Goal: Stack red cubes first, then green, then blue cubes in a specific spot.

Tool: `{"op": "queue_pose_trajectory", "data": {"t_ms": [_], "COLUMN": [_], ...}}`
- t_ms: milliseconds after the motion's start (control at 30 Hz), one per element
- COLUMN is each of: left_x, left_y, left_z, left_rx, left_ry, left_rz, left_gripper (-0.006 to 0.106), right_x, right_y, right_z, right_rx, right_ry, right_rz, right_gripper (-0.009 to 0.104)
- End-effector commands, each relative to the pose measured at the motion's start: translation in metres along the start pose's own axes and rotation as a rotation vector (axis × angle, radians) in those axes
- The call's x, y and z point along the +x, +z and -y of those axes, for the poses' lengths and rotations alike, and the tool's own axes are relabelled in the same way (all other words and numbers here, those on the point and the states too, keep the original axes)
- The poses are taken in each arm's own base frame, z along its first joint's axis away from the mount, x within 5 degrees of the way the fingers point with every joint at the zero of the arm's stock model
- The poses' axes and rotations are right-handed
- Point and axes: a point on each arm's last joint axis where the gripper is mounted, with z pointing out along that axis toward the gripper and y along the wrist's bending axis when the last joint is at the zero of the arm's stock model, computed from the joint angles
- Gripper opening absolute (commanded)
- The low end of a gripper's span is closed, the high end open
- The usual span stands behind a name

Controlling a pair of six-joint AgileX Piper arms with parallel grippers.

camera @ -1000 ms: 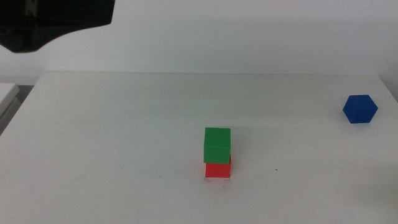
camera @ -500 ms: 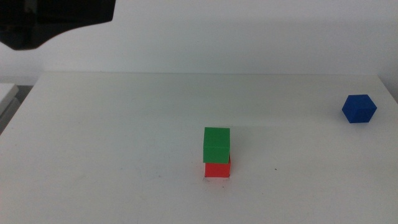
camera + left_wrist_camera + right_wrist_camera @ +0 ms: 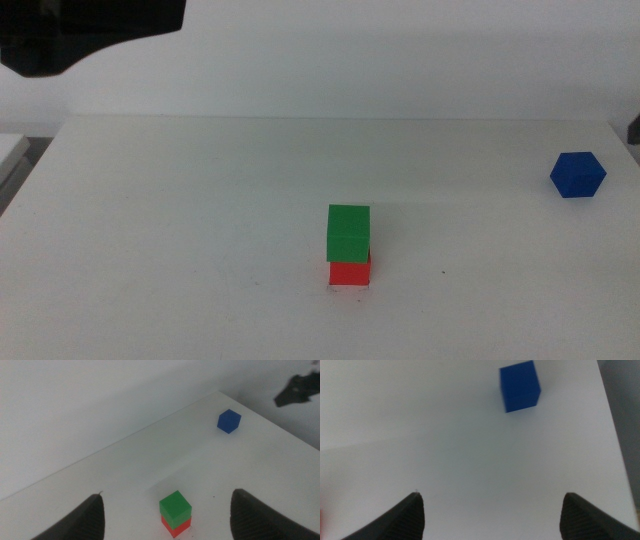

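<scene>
green cube (image 3: 348, 232) atop red cube (image 3: 350, 272), blue cube (image 3: 577, 175) apart

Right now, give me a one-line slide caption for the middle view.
Green cube stacked on red cube mid-table; blue cube waits alone near the table's right edge.

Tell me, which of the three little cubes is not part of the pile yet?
The blue cube. It sits alone near the table's far right edge, while the green cube rests on the red cube in the middle.
</scene>
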Motion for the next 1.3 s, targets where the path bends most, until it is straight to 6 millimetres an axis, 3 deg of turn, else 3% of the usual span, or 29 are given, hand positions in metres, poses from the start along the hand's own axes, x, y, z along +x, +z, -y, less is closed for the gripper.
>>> {"op": "queue_pose_trajectory", "data": {"t_ms": [0, 167, 300, 467, 633, 700, 767, 867, 967, 1100, 1267], "left_x": [-0.002, -0.002, -0.002, -0.002, -0.002, -0.002, -0.002, -0.002, -0.002, -0.002, -0.002], "left_y": [-0.001, -0.001, -0.001, -0.001, -0.001, -0.001, -0.001, -0.001, -0.001, -0.001, -0.001], "left_z": [0.001, 0.001, 0.000, 0.000, 0.000, 0.000, 0.000, 0.000, 0.000, 0.000, 0.000], "left_rx": [0.007, 0.007, 0.000, 0.000, 0.000, 0.000, 0.000, 0.000, 0.000, 0.000, 0.000], "left_ry": [-0.005, -0.005, -0.001, -0.001, -0.001, -0.001, -0.001, -0.001, -0.001, -0.001, -0.001], "left_rz": [0.016, 0.016, 0.016, 0.016, 0.016, 0.016, 0.016, 0.016, 0.016, 0.016, 0.016], "left_gripper": [0.082, 0.082, 0.082, 0.082, 0.082, 0.082, 0.082, 0.082, 0.082, 0.082, 0.082], "right_x": [-0.024, -0.070, -0.087, -0.095, -0.086, -0.081, -0.077, -0.078, -0.085, -0.093, -0.069], "right_y": [0.030, 0.099, 0.145, 0.199, 0.236, 0.246, 0.254, 0.253, 0.234, 0.181, 0.110], "right_z": [0.012, 0.024, 0.028, 0.034, 0.037, 0.038, 0.038, 0.036, 0.024, -0.010, -0.100], "right_rx": [0.017, 0.068, 0.069, 0.070, 0.065, 0.062, 0.059, 0.063, 0.064, 0.054, 0.104], "right_ry": [-0.031, -0.119, -0.190, -0.211, -0.229, -0.237, -0.242, -0.253, -0.261, -0.205, -0.135], "right_rz": [-0.055, -0.060, -0.091, -0.152, -0.209, -0.233, -0.254, -0.251, -0.220, -0.209, -0.188], "right_gripper": [0.093, 0.093, 0.093, 0.093, 0.092, 0.088, 0.077, 0.040, 0.017, 0.014, 0.012]}}
